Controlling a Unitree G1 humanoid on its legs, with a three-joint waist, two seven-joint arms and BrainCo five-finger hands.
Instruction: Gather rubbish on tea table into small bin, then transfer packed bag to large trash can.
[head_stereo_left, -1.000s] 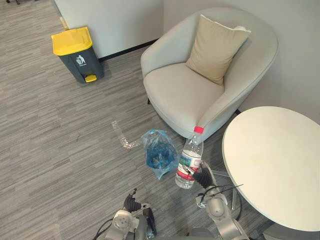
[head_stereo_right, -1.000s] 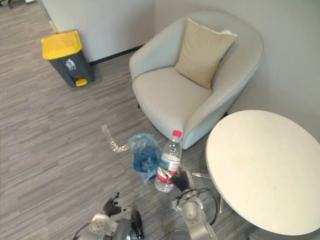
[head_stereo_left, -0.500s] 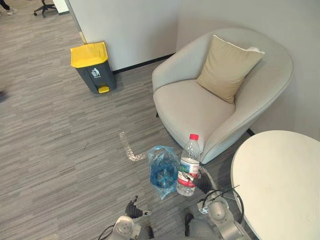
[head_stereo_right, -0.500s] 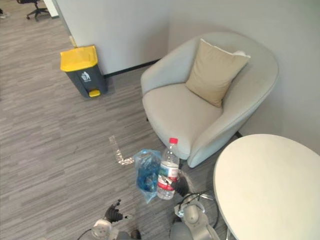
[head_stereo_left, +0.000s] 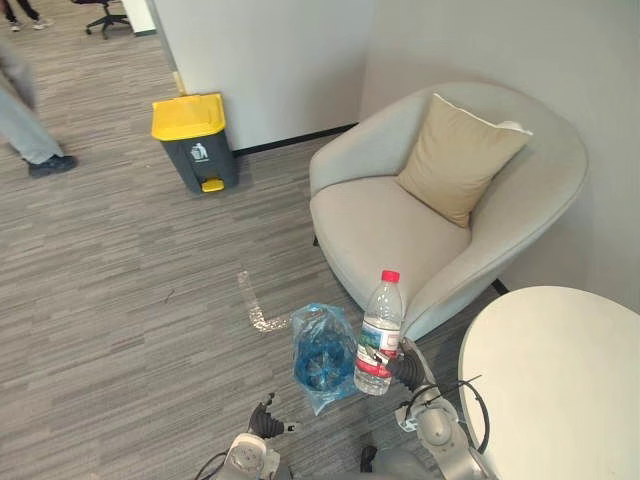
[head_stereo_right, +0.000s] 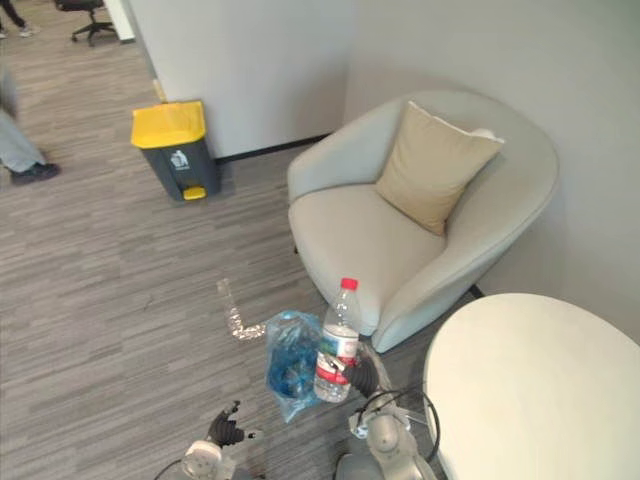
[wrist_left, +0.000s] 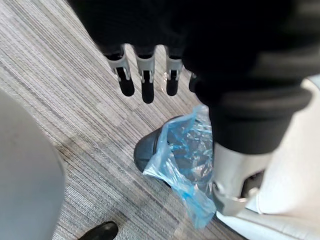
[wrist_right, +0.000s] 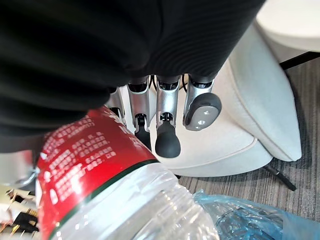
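My right hand (head_stereo_left: 403, 371) is shut on the lower part of a clear plastic bottle (head_stereo_left: 380, 331) with a red cap and a red-and-white label, held upright. The right wrist view has the bottle (wrist_right: 115, 195) against the palm, with the fingers (wrist_right: 167, 127) reaching past it. Just left of the bottle, the small bin lined with a blue bag (head_stereo_left: 322, 354) stands on the floor. My left hand (head_stereo_left: 266, 424) hangs low near the floor, and its fingers (wrist_left: 145, 76) are back and to the left of the small bin (wrist_left: 181, 152). The grey large trash can (head_stereo_left: 196, 142) with a yellow lid stands by the far wall.
The round white tea table (head_stereo_left: 560, 390) is at my right. A pale armchair (head_stereo_left: 440, 220) with a tan cushion (head_stereo_left: 458, 155) stands behind the bin. A clear plastic strip (head_stereo_left: 255, 305) lies on the carpet. A person's legs (head_stereo_left: 25, 125) are at the far left.
The camera has tilted up, so the whole scene has shifted down. A person's legs have come into view at the far left. The bottle stays in my right hand beside the small bin.
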